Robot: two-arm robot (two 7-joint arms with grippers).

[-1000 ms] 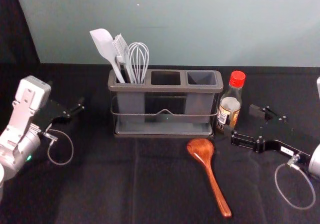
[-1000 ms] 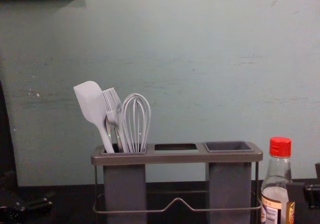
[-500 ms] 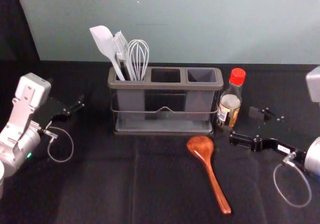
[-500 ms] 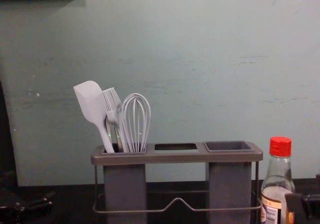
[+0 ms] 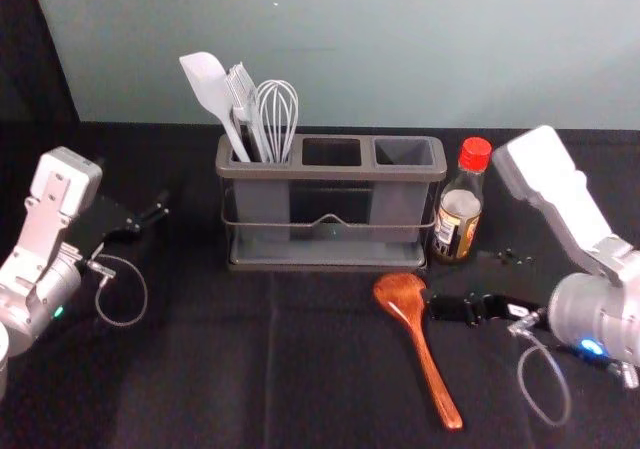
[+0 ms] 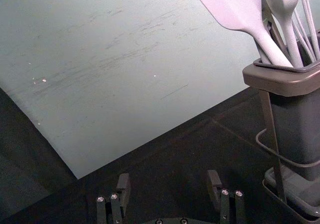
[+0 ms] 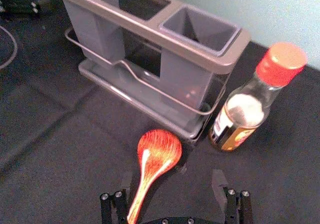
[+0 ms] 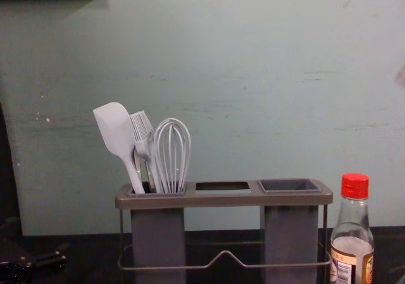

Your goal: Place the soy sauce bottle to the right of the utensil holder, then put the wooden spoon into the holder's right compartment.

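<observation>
- By the holder's right end, the soy sauce bottle stands upright.
- Off the holder's front right corner lies the wooden spoon.
- Right of the spoon, the right gripper gapes wide.
- Toward the cloth's left edge, the left gripper idles, spread.

A black-draped table carries the utensil holder, soy sauce bottle — and wooden spoon.

The spoon lies before the holder, the bottle right.
</observation>
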